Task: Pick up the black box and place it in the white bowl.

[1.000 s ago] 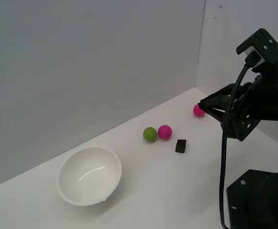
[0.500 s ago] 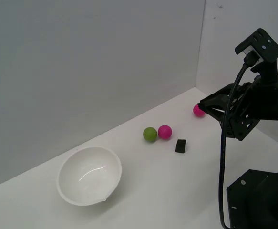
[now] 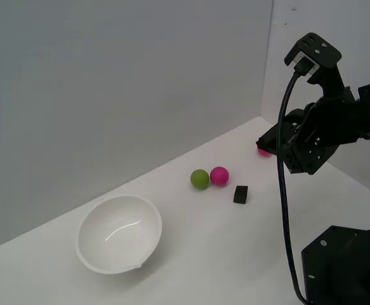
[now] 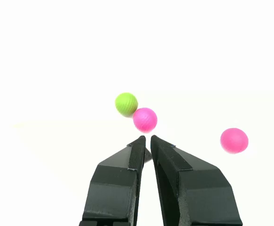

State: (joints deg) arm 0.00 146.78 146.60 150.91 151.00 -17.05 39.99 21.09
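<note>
The black box (image 3: 240, 194) is a tiny matte cube on the white table, just to the exterior view's right of a pink ball (image 3: 219, 175). The white bowl (image 3: 118, 232) sits empty far to the exterior view's left. My gripper (image 3: 261, 143) hangs in the air above and to the right of the box, apart from it. In the wrist view the gripper (image 4: 147, 138) has its fingers shut, with only a thin slit between the tips and nothing held. The fingers (image 4: 122, 179) hide nearly all of the box there.
A green ball (image 3: 199, 178) touches the pink ball; both show in the wrist view as green ball (image 4: 126, 104) and pink ball (image 4: 145, 119). A second pink ball (image 4: 234, 140) lies near the corner walls. The black robot base (image 3: 346, 264) fills the exterior view's lower right.
The arm has risen and swung toward the exterior view's left, so the gripper now partly covers the far pink ball. The box, balls and bowl have not moved.
</note>
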